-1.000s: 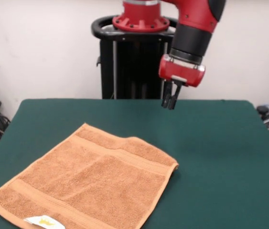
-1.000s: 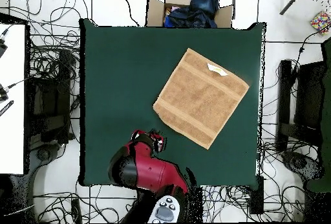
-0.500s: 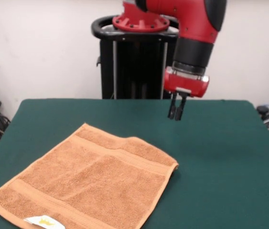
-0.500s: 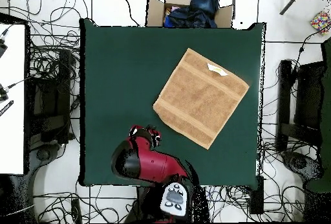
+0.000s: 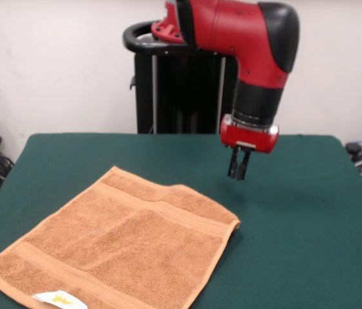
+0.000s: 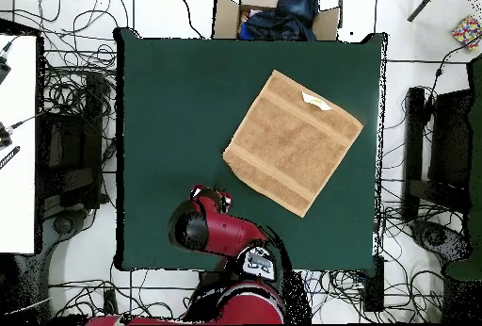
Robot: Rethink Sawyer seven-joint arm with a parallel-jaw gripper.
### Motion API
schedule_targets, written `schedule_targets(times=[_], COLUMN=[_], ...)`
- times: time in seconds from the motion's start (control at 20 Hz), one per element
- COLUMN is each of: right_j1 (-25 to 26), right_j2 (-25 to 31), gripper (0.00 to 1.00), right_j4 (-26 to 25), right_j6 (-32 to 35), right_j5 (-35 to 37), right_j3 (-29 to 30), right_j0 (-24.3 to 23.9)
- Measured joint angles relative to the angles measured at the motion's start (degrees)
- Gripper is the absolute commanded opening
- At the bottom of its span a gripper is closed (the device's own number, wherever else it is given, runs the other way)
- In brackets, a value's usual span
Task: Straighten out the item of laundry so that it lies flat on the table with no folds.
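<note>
The orange-tan towel [image 5: 113, 248] lies spread flat on the green table [image 5: 296, 212], turned like a diamond, with woven bands near two edges and a small white tag [image 5: 58, 299] at its near edge. It also shows in the overhead view [image 6: 292, 141] right of the table's middle [image 6: 179, 105]. My gripper [image 5: 238, 172] hangs above the table, up and to the right of the towel's right corner, apart from it. Its fingers are close together and hold nothing. In the overhead view the arm covers most of the gripper [image 6: 215, 193].
The black pedestal [image 5: 177, 84] stands behind the table's far edge. A cardboard box with dark clothes [image 6: 278, 13] sits beyond the table's top edge in the overhead view. Cables cover the floor all round.
The gripper has moved down and a little to the right in the front view. The arm's upper links have swung round. The towel has not moved.
</note>
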Motion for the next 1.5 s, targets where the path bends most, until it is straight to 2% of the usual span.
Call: schedule_targets(times=[0.45,0.6,1.15,1.5], right_j1=[2.03,1.64,-2.81,-3.82], right_j2=[2.51,2.42,1.43,1.11], gripper=[0.00,0.00,0.00,0.00], right_j4=[0.02,0.01,-0.04,-0.05], right_j6=[0.00,0.00,-0.01,-0.01], right_j5=[0.24,1.28,15.51,18.11], right_j3=[-1.84,-2.08,-3.92,-6.06], right_j0=[-4.74,-4.46,-1.79,-2.05])
